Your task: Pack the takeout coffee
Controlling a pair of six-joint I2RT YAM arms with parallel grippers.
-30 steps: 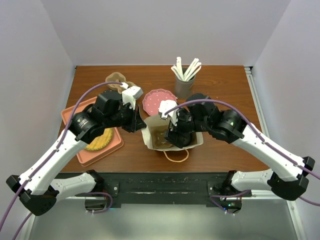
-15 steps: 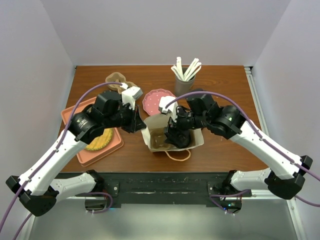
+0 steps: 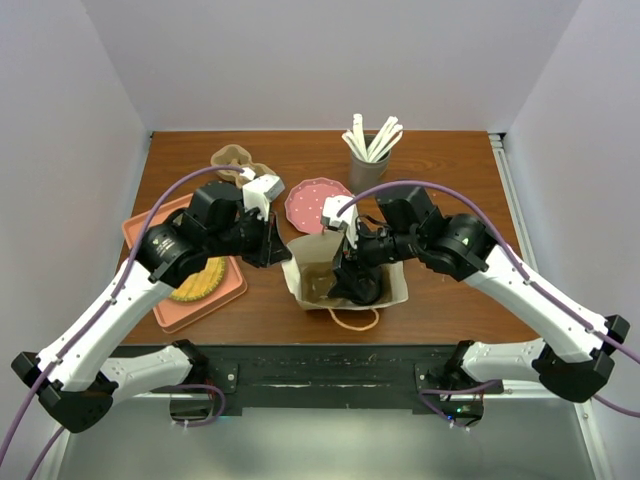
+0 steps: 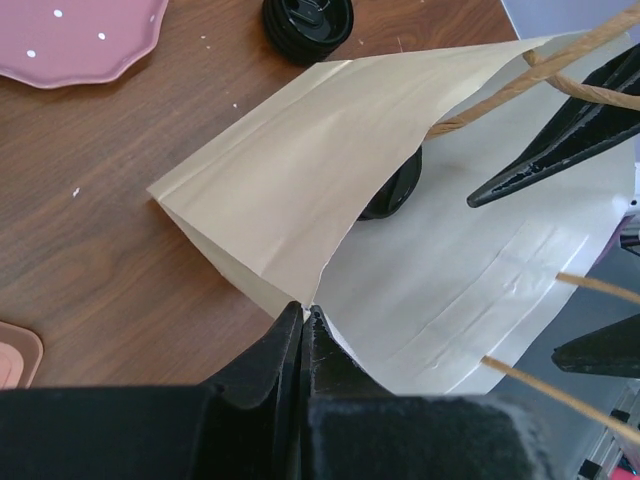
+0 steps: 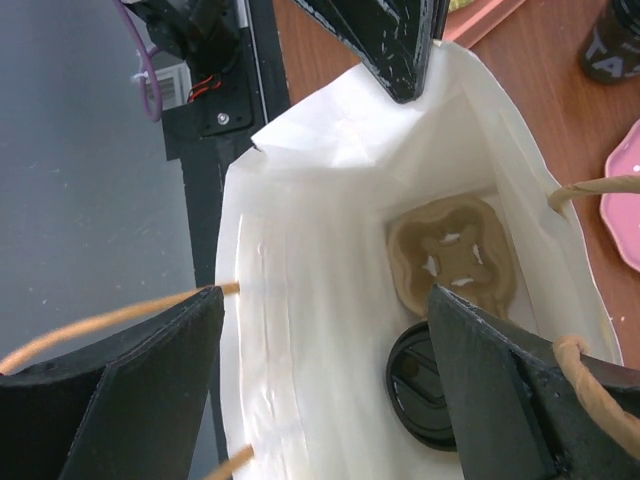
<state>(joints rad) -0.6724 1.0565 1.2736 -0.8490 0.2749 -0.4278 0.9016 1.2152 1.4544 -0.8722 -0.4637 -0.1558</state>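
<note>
A white paper bag (image 3: 392,285) stands open at the table's middle. Inside it lie a brown cup carrier (image 5: 455,255) and a black-lidded coffee cup (image 5: 420,385). My left gripper (image 4: 305,312) is shut on the bag's left rim and holds it open; it also shows in the top view (image 3: 283,250). My right gripper (image 5: 320,390) is open over the bag's mouth (image 3: 355,275). One of its fingers (image 5: 500,400) is above the cup, the other is over the bag's near wall by the handle. The bag shows in the left wrist view (image 4: 330,200) too.
A pink dotted plate (image 3: 318,203) lies behind the bag. A grey cup of white sticks (image 3: 368,160) stands at the back. An orange tray (image 3: 150,225) with a pastry is at the left. Brown carriers (image 3: 235,160) are back left. A black lid (image 4: 308,22) lies near the plate.
My right gripper has shifted a little toward the near side over the bag's mouth. The left gripper keeps its hold on the rim and has not moved.
</note>
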